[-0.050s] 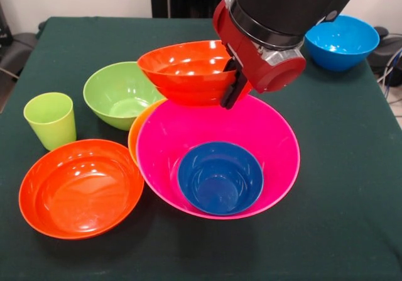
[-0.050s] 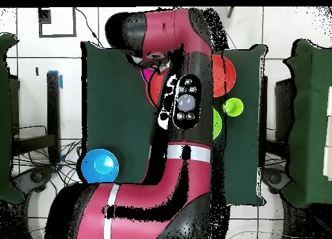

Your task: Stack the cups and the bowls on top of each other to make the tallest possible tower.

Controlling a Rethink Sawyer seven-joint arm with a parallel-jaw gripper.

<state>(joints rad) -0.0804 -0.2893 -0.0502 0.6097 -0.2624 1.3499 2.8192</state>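
My gripper (image 1: 230, 91) is shut on the right rim of a red-orange bowl (image 1: 185, 70), which hangs tilted above the far rim of the big pink bowl (image 1: 276, 136). A small dark blue bowl (image 1: 220, 177) sits inside the pink one. An orange bowl (image 1: 134, 137) peeks out from under the pink bowl's left side. A second red-orange bowl (image 1: 81, 187) rests at the front left. The green bowl (image 1: 116, 95) and lime green cup (image 1: 50, 121) stand to the left. In the overhead view the arm (image 2: 185, 100) hides the gripper and most bowls.
A light blue bowl (image 1: 341, 42) (image 2: 99, 165) stands alone near the table's corner. The dark green table (image 1: 339, 218) ends close behind it. In the overhead view the lime cup (image 2: 233, 107) and the resting red-orange bowl (image 2: 225, 74) show beside the arm.
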